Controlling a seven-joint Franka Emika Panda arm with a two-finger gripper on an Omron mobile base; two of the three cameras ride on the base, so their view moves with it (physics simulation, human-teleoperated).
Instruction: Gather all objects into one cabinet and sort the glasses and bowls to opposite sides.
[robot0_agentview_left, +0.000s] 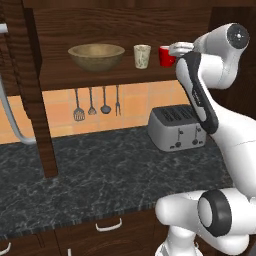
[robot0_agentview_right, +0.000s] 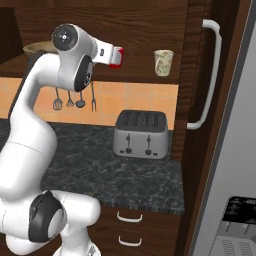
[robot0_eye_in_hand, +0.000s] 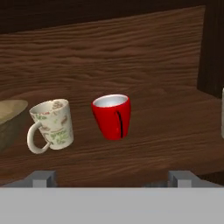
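Note:
The cabinet's plank shelf (robot0_agentview_left: 100, 77) carries a wide tan wooden bowl (robot0_agentview_left: 96, 55), a cream speckled cup (robot0_agentview_left: 142, 56) and a glossy red cup (robot0_agentview_left: 165, 56) in a row. In the hand view the red cup (robot0_eye_in_hand: 112, 116) stands upright straight ahead. The cream cup (robot0_eye_in_hand: 50, 124) is to its left, and the bowl's rim (robot0_eye_in_hand: 8, 116) shows at the left edge. My gripper (robot0_eye_in_hand: 111, 177) is open, a short way in front of the red cup, with nothing between its fingertips (robot0_eye_in_hand: 41, 177). Another speckled cup (robot0_agentview_right: 163, 62) stands further right on the shelf.
A silver toaster (robot0_agentview_left: 177, 131) sits on the dark marble counter (robot0_agentview_left: 100, 170) below the shelf. Metal utensils (robot0_agentview_left: 92, 104) hang on the orange tiled wall. The open cabinet door with its curved pale handle (robot0_agentview_right: 212, 75) stands at the right, beside a grey fridge (robot0_agentview_right: 237, 150).

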